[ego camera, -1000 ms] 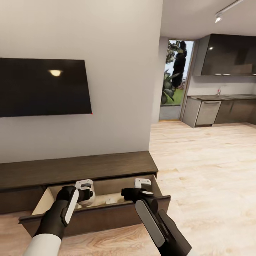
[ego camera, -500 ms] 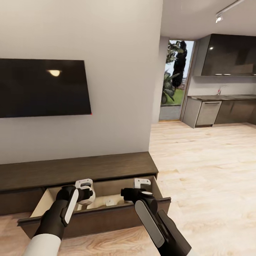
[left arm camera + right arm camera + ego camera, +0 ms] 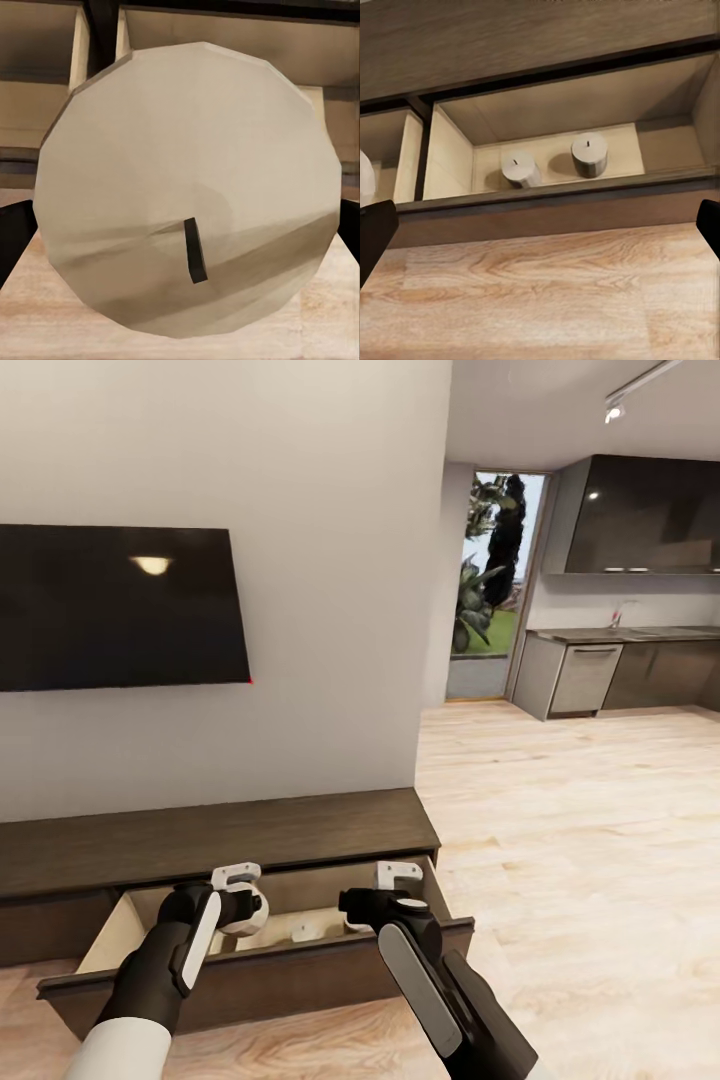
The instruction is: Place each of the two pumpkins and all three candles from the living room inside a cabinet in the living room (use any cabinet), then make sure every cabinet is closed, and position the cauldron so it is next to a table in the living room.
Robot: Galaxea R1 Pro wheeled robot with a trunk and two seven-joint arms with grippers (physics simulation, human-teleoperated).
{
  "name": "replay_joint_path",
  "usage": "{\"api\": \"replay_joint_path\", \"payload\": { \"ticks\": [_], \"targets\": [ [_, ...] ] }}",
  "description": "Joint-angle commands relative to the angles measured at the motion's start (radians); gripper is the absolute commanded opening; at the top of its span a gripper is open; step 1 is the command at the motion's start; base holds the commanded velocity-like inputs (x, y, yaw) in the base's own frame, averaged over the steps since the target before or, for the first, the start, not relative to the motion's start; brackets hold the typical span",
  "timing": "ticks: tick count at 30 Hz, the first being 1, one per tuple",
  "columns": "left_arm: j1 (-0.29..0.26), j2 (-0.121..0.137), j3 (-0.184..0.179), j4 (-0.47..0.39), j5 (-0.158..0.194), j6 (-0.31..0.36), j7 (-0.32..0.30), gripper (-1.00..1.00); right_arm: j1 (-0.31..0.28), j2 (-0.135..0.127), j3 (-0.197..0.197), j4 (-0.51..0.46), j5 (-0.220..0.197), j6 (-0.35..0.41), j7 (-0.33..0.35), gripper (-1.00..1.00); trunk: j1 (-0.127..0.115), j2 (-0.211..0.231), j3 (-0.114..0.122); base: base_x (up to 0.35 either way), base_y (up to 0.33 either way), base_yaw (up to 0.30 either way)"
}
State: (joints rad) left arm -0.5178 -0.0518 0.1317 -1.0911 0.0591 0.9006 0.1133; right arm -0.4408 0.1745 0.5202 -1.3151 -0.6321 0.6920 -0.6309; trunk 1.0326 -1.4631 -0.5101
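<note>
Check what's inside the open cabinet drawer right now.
Two candles sit on the floor of the open drawer. The left hand holds a third candle over it. The drawer's front panel covers its near strip.

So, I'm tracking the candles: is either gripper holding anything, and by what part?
The left gripper holds a candle by its sides; the right gripper is empty.

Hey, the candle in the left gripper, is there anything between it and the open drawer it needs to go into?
Nothing visible blocks it. The left gripper holds the candle just above the open drawer of the cabinet. Two other candles already sit toward the drawer's middle, leaving bare floor beside them.
</note>
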Motion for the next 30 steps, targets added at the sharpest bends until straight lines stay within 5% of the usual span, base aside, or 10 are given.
{"api": "replay_joint_path", "payload": {
  "ticks": [1, 25, 30],
  "targets": [
    [-0.001, -0.001, 0.002, -0.001, 0.002, 0.004, 0.006, -1.00, -0.001, 0.000, 0.001, -0.001, -0.009, 0.001, -0.010, 1.00, 0.000, -0.001, -0.001, 0.000, -0.005, 0.000],
    [-0.001, 0.000, 0.002, 0.000, 0.002, 0.004, 0.009, -1.00, -0.001, 0.000, 0.002, 0.001, -0.009, 0.004, -0.020, 1.00, 0.000, -0.001, -0.001, 0.086, -0.102, 0.000],
    [-0.001, 0.000, 0.002, 0.000, 0.002, 0.004, 0.009, -1.00, -0.001, 0.000, 0.027, -0.001, -0.006, -0.002, -0.021, 1.00, 0.000, -0.001, -0.002, 0.004, -0.126, 0.130]
  ]
}}
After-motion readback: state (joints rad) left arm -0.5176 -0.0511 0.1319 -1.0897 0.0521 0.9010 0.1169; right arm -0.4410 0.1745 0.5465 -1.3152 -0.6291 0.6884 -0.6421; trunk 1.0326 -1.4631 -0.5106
